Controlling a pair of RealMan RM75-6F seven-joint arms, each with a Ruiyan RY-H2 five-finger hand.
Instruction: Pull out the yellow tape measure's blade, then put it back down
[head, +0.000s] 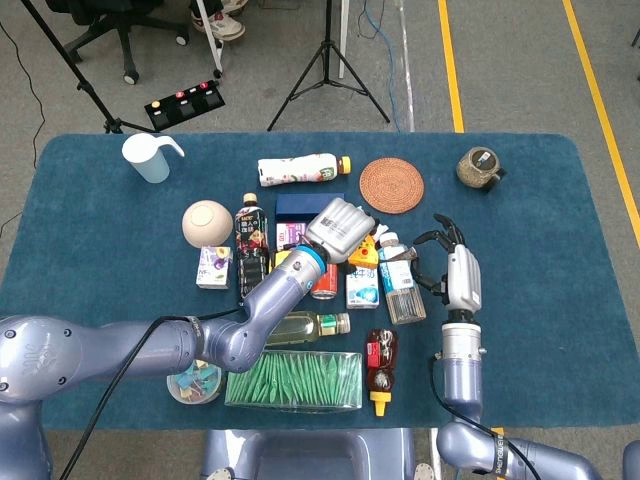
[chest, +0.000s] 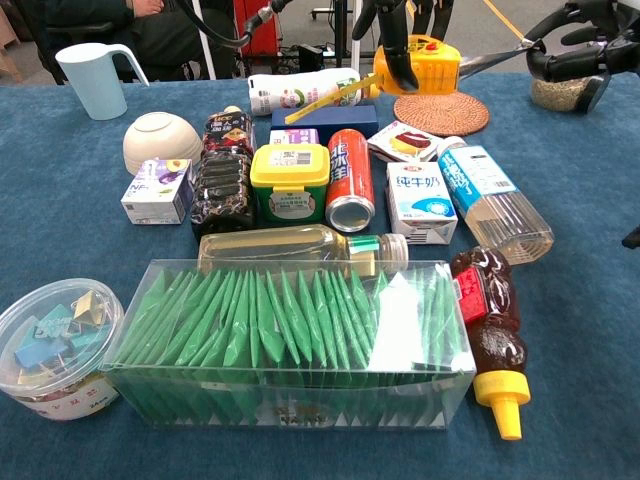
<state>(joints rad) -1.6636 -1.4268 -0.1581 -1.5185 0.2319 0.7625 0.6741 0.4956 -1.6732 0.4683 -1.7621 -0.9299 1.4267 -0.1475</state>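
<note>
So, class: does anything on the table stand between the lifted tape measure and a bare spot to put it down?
Yes. The tape measure, held by the left hand, hangs above crowded goods: a snack packet, milk carton and red can. Bare cloth lies further right.

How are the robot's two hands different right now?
The left hand grips the yellow tape measure and holds it up above the clutter; the right hand pinches only the end of the blade, off to the side. The left hand reaches in on a long arm slanting across the table; the right hand stands on an arm that comes straight up from the near edge. Both are silver-grey and work on the same tape.
</note>
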